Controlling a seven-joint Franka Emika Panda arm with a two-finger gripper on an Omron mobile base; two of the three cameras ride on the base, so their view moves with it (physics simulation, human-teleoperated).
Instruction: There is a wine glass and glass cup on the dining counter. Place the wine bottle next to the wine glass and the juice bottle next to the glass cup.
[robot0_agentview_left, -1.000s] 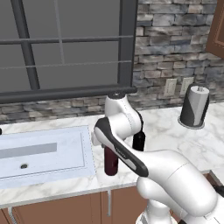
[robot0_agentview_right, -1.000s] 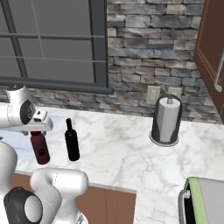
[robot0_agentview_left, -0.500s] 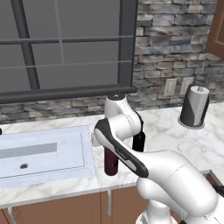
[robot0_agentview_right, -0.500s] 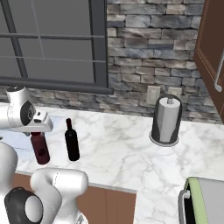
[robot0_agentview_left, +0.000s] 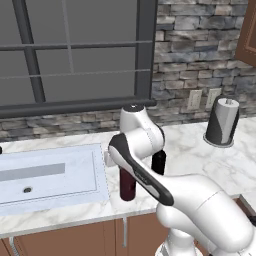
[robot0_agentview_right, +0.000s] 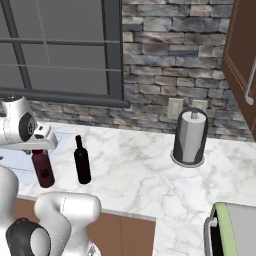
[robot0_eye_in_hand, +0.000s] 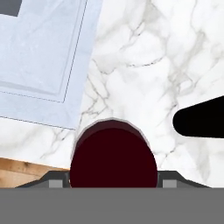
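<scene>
Presently, left to right across the marble table (robot0_agentview_right: 145, 175):

Item 1. Sink (robot0_agentview_left: 47, 175), pale, rectangular, set into the table at the 9 o'clock side of the left base view; a dark drain in its floor. In the hand view its edge runs through the 10 o'clock area.

Item 2. Juice bottle (robot0_agentview_left: 128, 186), stout, maroon, upright on the table just beside the sink's right edge, near the front lip. In the right base view it stands at 9 o'clock (robot0_agentview_right: 43, 169). The hand view looks straight down on its wide dark cap (robot0_eye_in_hand: 113, 158) at 6 o'clock.

Item 3. Gripper (robot0_eye_in_hand: 113, 178), directly over the juice bottle, its grey fingers (robot0_eye_in_hand: 56, 180) drawn in against either side of the cap, pinching the juice bottle's top. In the right base view the white hand sits right on the bottle's top.

Item 4. Wine bottle (robot0_agentview_right: 82, 161), slim, black, long neck, upright just right of the juice bottle, apart from it. Partly hidden behind the arm in the left base view (robot0_agentview_left: 158, 162); at 3 o'clock in the hand view.

Item 5. Paper towel roll (robot0_agentview_right: 190, 137) on a dark stand, upright near the stone wall, well apart from both bottles, toward 3 o'clock.

Item 6. Green-rimmed appliance (robot0_agentview_right: 235, 230), at 5 o'clock in the right base view; kind cannot be told.
</scene>
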